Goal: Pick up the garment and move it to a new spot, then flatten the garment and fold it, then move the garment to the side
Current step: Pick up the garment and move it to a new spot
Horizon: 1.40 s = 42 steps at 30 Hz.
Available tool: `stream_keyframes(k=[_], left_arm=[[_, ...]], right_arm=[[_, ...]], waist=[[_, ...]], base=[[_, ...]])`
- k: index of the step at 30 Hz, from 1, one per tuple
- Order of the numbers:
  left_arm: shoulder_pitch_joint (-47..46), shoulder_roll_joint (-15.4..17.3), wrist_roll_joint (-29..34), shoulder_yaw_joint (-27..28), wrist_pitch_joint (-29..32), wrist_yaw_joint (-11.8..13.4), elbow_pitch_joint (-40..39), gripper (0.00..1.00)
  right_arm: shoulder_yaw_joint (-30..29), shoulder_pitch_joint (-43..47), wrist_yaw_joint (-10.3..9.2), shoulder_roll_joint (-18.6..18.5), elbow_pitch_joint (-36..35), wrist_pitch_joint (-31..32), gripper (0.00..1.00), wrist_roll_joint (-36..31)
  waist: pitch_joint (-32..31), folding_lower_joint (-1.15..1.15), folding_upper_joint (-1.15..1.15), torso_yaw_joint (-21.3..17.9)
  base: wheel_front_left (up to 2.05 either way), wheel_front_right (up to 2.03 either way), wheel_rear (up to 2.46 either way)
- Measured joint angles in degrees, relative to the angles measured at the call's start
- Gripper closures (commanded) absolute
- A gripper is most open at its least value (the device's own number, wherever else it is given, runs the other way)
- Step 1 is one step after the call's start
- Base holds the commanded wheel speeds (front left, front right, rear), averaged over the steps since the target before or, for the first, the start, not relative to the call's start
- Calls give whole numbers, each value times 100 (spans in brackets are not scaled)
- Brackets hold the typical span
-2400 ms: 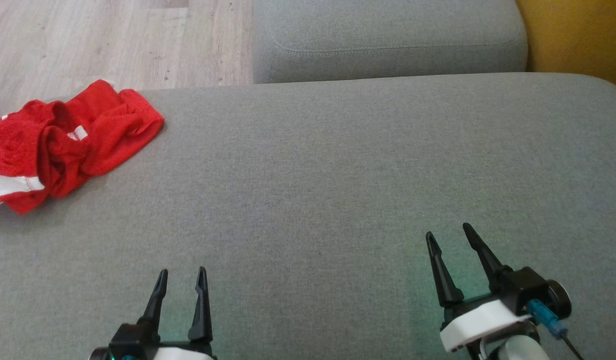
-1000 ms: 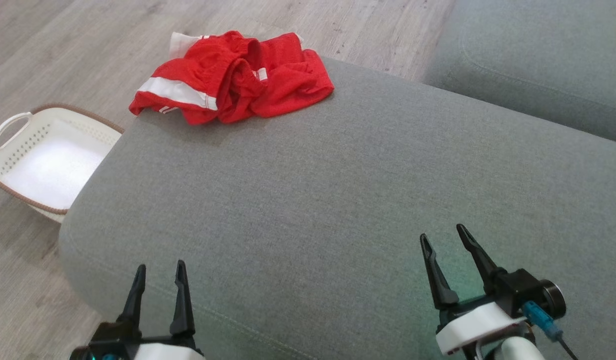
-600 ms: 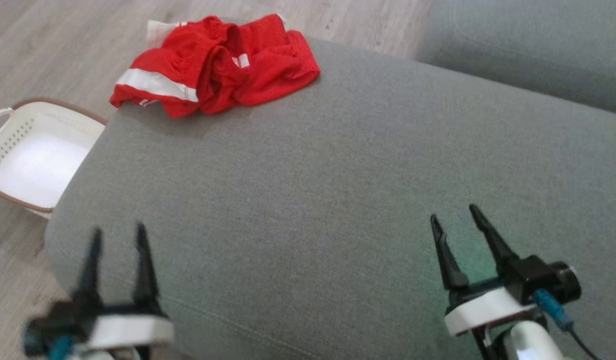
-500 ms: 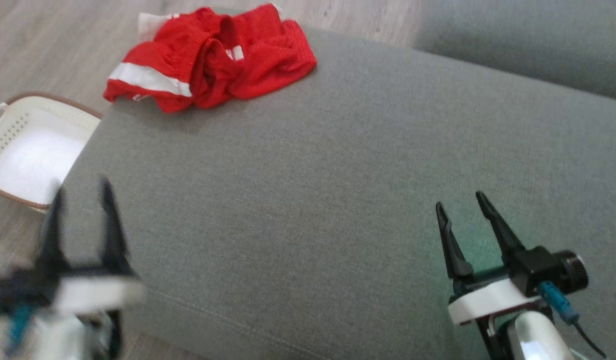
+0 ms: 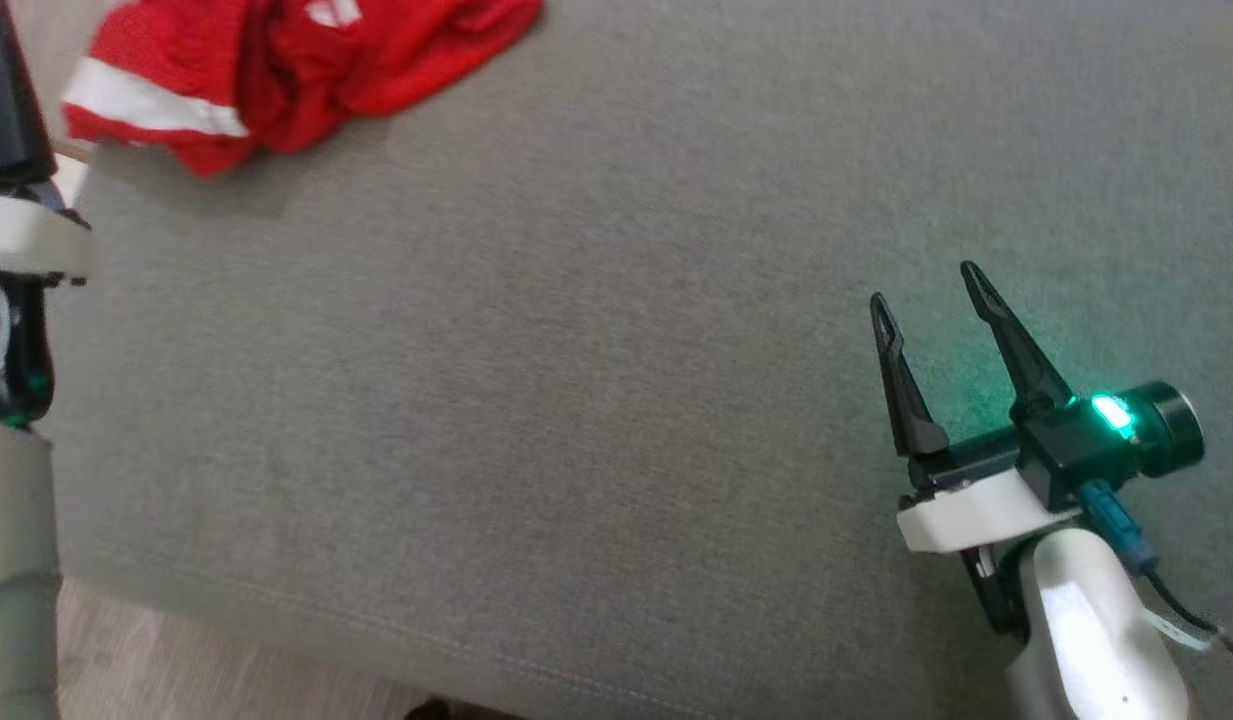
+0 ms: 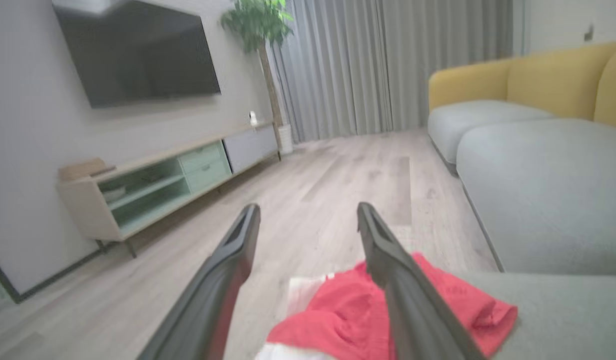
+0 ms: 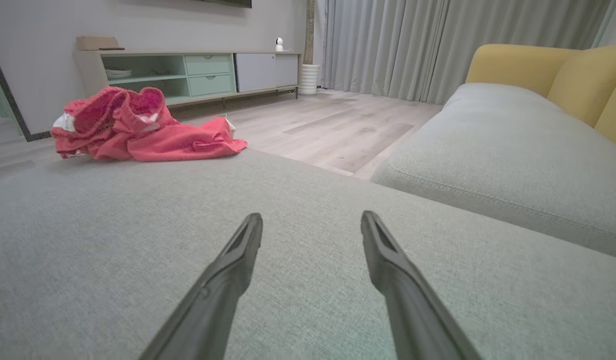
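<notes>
The garment [image 5: 276, 70] is a crumpled red mesh piece with a white stripe, lying at the far left corner of the grey sofa cushion [image 5: 616, 350]. My left gripper [image 6: 308, 210] is open and empty, hovering just short of the garment [image 6: 337, 320], which lies below and beyond its tips. One of its dark fingers [image 5: 11, 120] stands at the head view's left edge, beside the garment. My right gripper [image 5: 926, 285] is open and empty above the cushion's near right part, far from the garment [image 7: 138, 132].
A second grey seat cushion [image 7: 512, 150] with a yellow backrest [image 7: 517, 65] lies to the right. Wooden floor [image 7: 327, 125] runs beyond the cushion's edge to a low TV cabinet [image 7: 188, 70]. Floor [image 5: 226, 680] also shows below the cushion's near edge.
The head camera has swung, shifting the whole picture. My left arm has moved forward along the cushion's left edge toward the garment. The right gripper has moved slightly forward. Both stay open.
</notes>
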Motion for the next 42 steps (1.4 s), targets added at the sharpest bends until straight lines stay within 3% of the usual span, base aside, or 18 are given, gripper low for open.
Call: stream_keyframes(k=[8, 18, 24, 25, 26, 28, 29, 30, 38, 42], left_arm=[[-315, 122, -74, -480, 304, -136, 1577, 0], [-896, 96, -224, -715, 77, -179, 2707, 0], [-1155, 100, -220, -680, -188, 123, 3282, 1], [-1189, 102, -220, -676, -208, 164, 3355, 22], [-1218, 102, -220, -676, -235, 185, 3432, 53], [-1271, 110, -221, -670, -250, 187, 3571, 68], [-1289, 112, -221, -661, -320, 238, 3627, 89], [-1304, 121, -221, -649, -396, 300, 3672, 100], [-1551, 347, -175, -628, -735, 535, 3890, 100], [-1645, 547, -115, -636, -855, 533, 3846, 100]], right_arm=[[-34, -76, 0, -7, -235, 135, 0, -245], [-85, -164, 0, -46, -655, 254, 0, -349], [-82, -161, 0, -53, -770, 279, 0, -356], [-82, -161, 0, -53, -776, 279, 0, -357], [-81, -161, 0, -53, -776, 279, 0, -357], [-67, -161, 0, -53, -775, 279, 0, -357], [-62, -161, 0, -53, -772, 279, 0, -357], [-60, -162, 0, -53, -768, 279, 0, -356], [-64, -160, 0, -53, -542, 243, 0, -338], [-64, -159, 0, -52, -357, 146, 0, -268]], waist=[[616, 0, 0, -348], [1172, -1, 0, -531], [1251, -2, 0, -584], [1254, -2, 0, -587], [1254, -1, 0, -589], [1247, -2, 0, -600], [1240, -2, 0, -605], [1235, -2, 0, -611], [1028, -1, 0, -639], [765, -2, 0, -669]], base=[[0, 0, 0], [0, 0, 0], [0, 0, 0], [0, 0, 0], [0, 0, 0], [0, 0, 0], [0, 0, 0], [0, 0, 0], [0, 0, 0], [0, 0, 0]])
